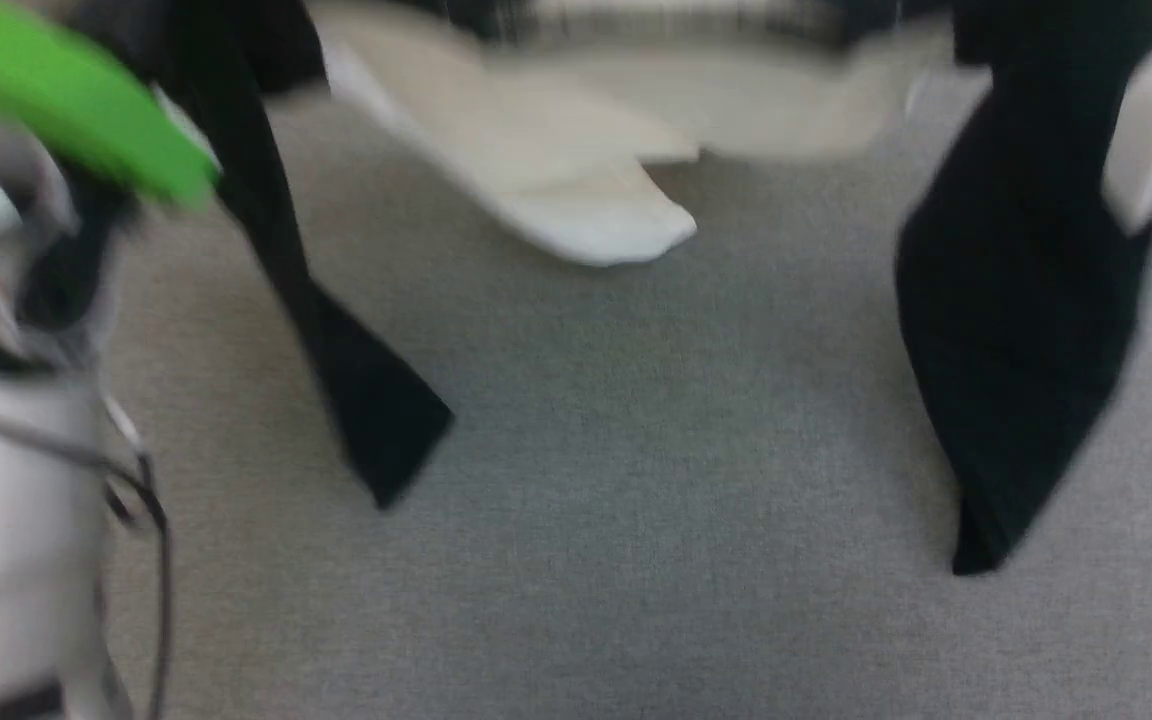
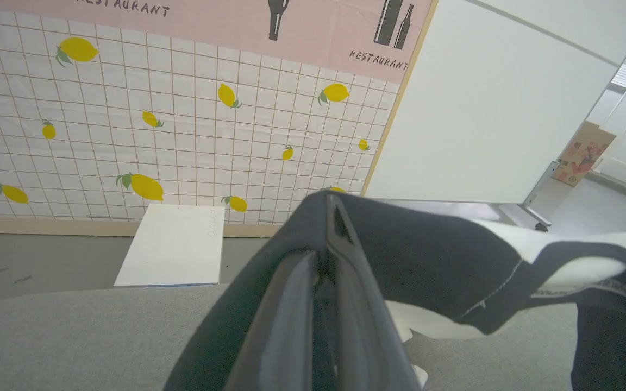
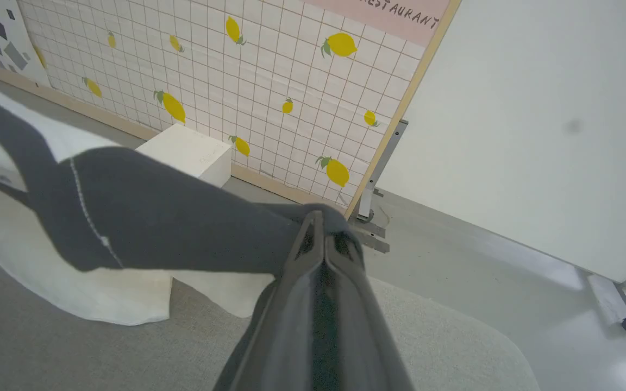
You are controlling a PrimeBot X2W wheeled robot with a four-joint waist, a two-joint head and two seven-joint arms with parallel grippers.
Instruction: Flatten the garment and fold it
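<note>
The white-bodied shirt [image 1: 596, 215] of soft knit fabric, with long black raglan sleeves and a black collar lined by a white lettered band [image 2: 590, 290], hangs in the air above the grey cloth-covered bench [image 1: 636, 520], held by both arms at once. The left end effector [image 2: 330, 202] has its two long dark fingers pressed narrow together on a fold of black cloth at one shoulder. The right end effector [image 3: 321, 220] is pinched just as tight on the black cloth of the other shoulder, so neither arm is nearer: each has its own end of the shirt. What matters for the coming move is that the shoulder line, the axis by which the shirt is held, runs side to side across the bench between the two grips, while the body and sleeves drop from it toward the bench top. In the blurred head view the left black sleeve [image 1: 376, 420] and the right black sleeve [image 1: 1016, 380] dangle well apart over the bench, cuffs pointing down, with the white body between them over the bench's far part. From the right wrist the white hem [image 3: 101, 293] appears to lie on the bench surface; the head view is too smeared to confirm it. Judging from this, flattening calls for the two grips to hold the shoulder line taut and level with the bench and lower it away from the hem, so that the body spreads out rather than bunching under itself.
</note>
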